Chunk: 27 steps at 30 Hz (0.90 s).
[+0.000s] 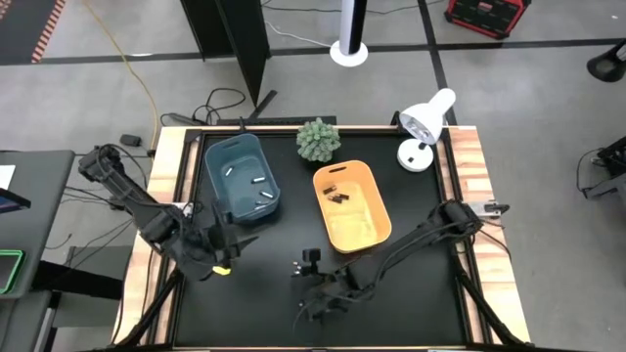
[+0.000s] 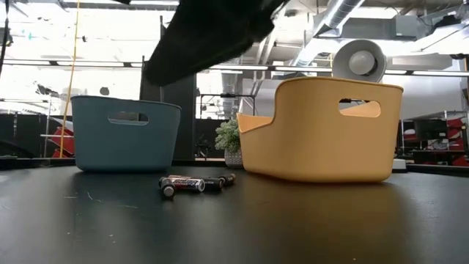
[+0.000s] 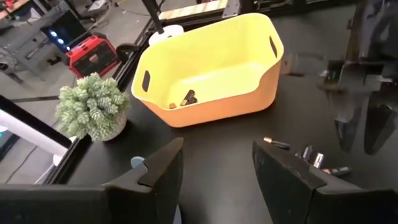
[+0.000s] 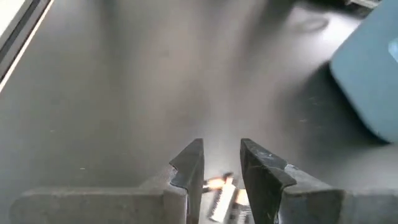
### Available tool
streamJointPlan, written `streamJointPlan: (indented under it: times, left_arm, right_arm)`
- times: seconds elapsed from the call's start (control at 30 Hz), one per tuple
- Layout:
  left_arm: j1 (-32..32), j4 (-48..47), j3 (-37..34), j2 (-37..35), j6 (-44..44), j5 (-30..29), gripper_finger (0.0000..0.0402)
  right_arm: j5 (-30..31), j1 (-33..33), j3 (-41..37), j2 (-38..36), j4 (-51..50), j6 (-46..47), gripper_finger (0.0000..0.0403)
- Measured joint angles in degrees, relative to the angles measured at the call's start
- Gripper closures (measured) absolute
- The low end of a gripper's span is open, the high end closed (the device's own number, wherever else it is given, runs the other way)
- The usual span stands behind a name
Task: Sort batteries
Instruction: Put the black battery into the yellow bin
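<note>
Several small batteries (image 2: pixel 192 183) lie in a loose cluster on the black table, near its near edge; they also show in the left wrist view (image 3: pixel 311 155). My right gripper (image 4: pixel 221 165) hangs just above them, fingers pointing down and open by a narrow gap, with batteries (image 4: pixel 219 185) showing below that gap. In the high view my right gripper (image 1: pixel 318 298) covers the cluster. My left gripper (image 3: pixel 214 165) is open and holds nothing; it hovers by the blue bin's near corner (image 1: pixel 220 249). Pale batteries (image 1: pixel 256 182) lie in the blue bin, dark ones (image 1: pixel 337 196) in the orange bin.
The blue bin (image 1: pixel 220 161) and the orange bin (image 1: pixel 372 233) stand side by side mid-table. A small potted plant (image 1: pixel 318 140) stands behind them and a white desk lamp (image 1: pixel 425 122) at the far right corner. A black frame borders the table.
</note>
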Motion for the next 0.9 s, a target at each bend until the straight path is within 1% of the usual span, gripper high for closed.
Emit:
streamJointPlan:
  times: [0.1,0.17,0.3,0.57,0.9]
  left_arm:
    - [-2.24,-2.91,0.0,-0.89,-2.88,-2.01,0.0217]
    - [-3.42,-4.78,0.0,-0.92,-4.86,-3.81,0.0217]
    - [-5.65,-7.9,0.0,-0.87,-8.74,-5.75,0.0217]
    - [-7.43,-8.17,0.0,-0.85,-11.42,-6.0,0.0217]
    - [-7.45,-8.08,0.0,-0.85,-13.7,-6.0,0.0217]
  right_arm:
    - [-0.57,0.09,1.88,3.0,-0.56,2.98,0.0281]
    - [-0.58,0.1,3.09,4.85,-2.9,5.36,0.0281]
    - [-0.39,-0.15,4.85,6.57,-6.39,8.38,0.0281]
    - [-0.42,0.14,4.92,6.67,-9.26,13.41,0.0281]
    - [-1.56,0.99,4.89,6.71,-8.7,19.9,0.0281]
